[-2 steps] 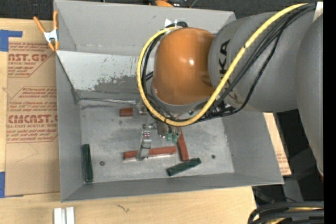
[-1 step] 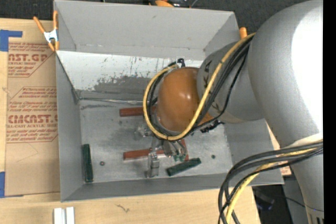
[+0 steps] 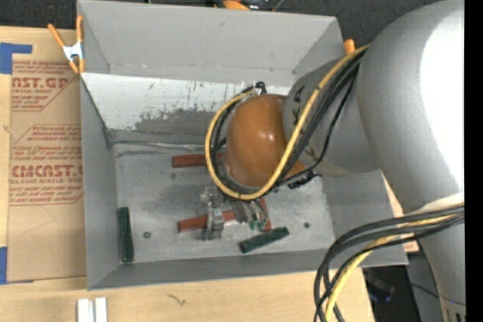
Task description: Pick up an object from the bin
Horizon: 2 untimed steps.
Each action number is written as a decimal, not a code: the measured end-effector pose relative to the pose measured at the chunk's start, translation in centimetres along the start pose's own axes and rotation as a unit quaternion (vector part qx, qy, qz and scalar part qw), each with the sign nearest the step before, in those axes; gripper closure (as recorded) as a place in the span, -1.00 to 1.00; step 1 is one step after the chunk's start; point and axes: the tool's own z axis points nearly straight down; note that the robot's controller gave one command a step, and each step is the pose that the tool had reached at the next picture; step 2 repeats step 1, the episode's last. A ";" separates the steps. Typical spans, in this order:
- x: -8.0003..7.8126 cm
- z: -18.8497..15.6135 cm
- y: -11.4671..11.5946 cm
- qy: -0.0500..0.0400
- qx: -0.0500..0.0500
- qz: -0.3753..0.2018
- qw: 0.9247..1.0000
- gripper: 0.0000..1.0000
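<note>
Below the orange wrist cover [image 3: 256,139], the pincer [image 3: 216,221] sits at a red-brown stick [image 3: 190,225]; I cannot tell its opening.

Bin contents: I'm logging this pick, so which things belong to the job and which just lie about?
Job: gripper; lower red-brown stick, right under it.
Lying about: upper red-brown stick, farther back; left green stick; right green stick, beside the gripper.

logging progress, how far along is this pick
Done: the pincer is low in the bin, at the right end of a red-brown stick. In hand: the grasp, not clearly made. Left: lifting the stick, which lies on the bin floor.
</note>
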 end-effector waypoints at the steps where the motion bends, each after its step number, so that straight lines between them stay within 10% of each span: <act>1: -4.2 -14.8 2.1 -0.006 0.000 -0.011 1.000 1.00; 2: -4.2 -14.8 2.1 -0.006 0.000 -0.011 1.000 1.00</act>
